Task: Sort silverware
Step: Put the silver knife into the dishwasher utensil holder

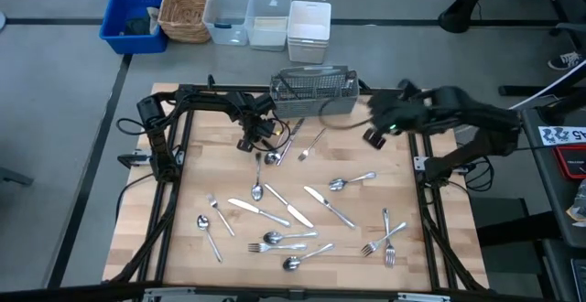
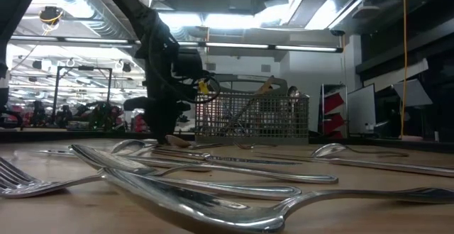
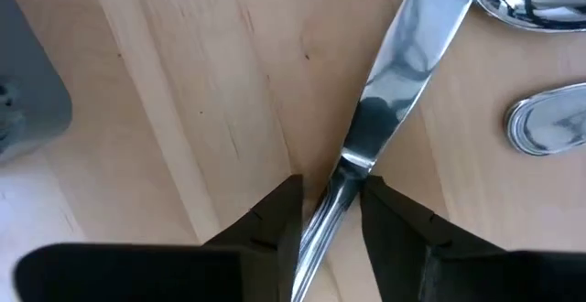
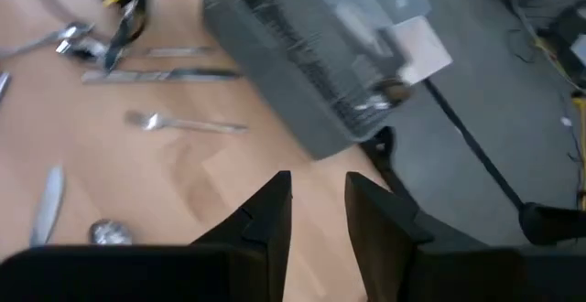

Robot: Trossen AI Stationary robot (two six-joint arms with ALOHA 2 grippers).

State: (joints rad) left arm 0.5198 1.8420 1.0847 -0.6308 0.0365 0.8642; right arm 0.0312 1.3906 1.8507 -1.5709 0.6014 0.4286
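At the upper left of centre in the overhead frame, my left pincer (image 1: 259, 143) is down on the wooden surface (image 1: 183, 247), its fingers (image 3: 275, 224) narrowed around the handle of a table knife (image 3: 403, 55), blade pointing away from the wrist; I judge the grip is at the blade end of the handle so the knife can be lifted clear of the spoon (image 3: 549, 124) lying just beside the blade. Whether the fingers actually press the metal I cannot tell. Moving right, the grey wire-mesh basket (image 1: 314, 91) sits at the surface's top edge, near both arms, presumably as the drop point. Below it the rest of the silverware (image 1: 284, 212) lies scattered across the middle and lower surface, forks, spoons and knives mixed, so the sorting looks barely begun. At the upper right, my right pincer (image 1: 376, 134) hangs above the surface beside the basket, fingers narrowly parted and holding nothing, with a fork (image 4: 183, 122) well apart from it.
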